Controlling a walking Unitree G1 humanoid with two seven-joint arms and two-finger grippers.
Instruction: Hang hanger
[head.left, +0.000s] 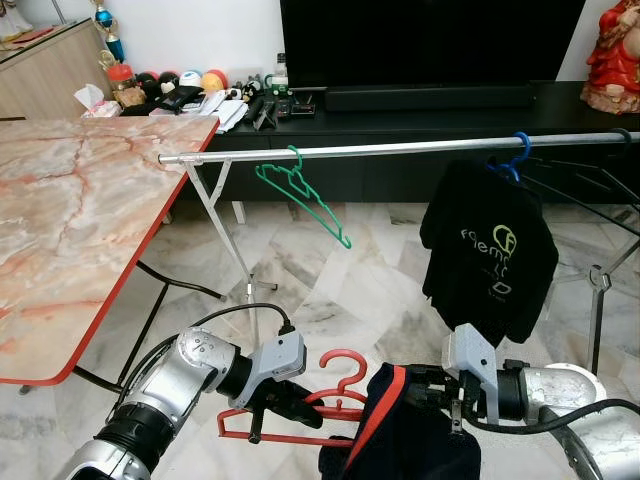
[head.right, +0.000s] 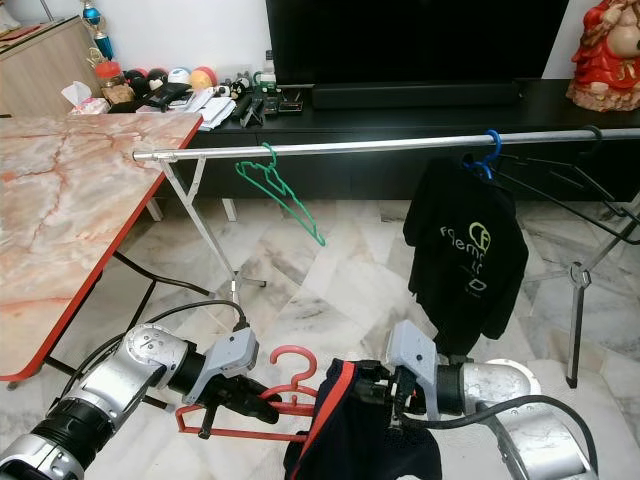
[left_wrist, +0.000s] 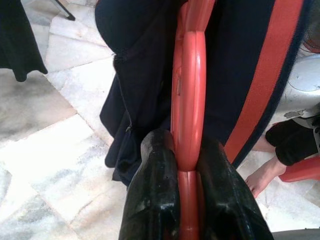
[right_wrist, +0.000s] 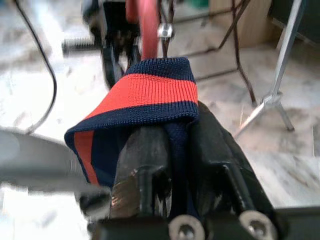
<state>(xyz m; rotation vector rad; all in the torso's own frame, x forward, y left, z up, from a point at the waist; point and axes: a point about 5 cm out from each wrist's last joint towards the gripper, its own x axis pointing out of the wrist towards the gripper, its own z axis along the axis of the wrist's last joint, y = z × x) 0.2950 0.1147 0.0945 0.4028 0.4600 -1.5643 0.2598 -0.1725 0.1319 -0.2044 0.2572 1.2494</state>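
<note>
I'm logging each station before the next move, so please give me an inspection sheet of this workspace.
Surface: pale marble floor tiles.
Job's things: red plastic hanger partly inside navy garment with red stripe; silver metal rail.
Clutter: empty green hanger, black printed T-shirt on blue hanger.
Grippers: left gripper clamps the red hanger; right gripper pinches the garment's ribbed edge.
Cables: black cable over the left arm.
Surroundings: marble-top table, black TV cabinet.

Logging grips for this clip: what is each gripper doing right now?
Left gripper: closed on the red hanger.
Right gripper: closed on the collar of the navy shirt.
</note>
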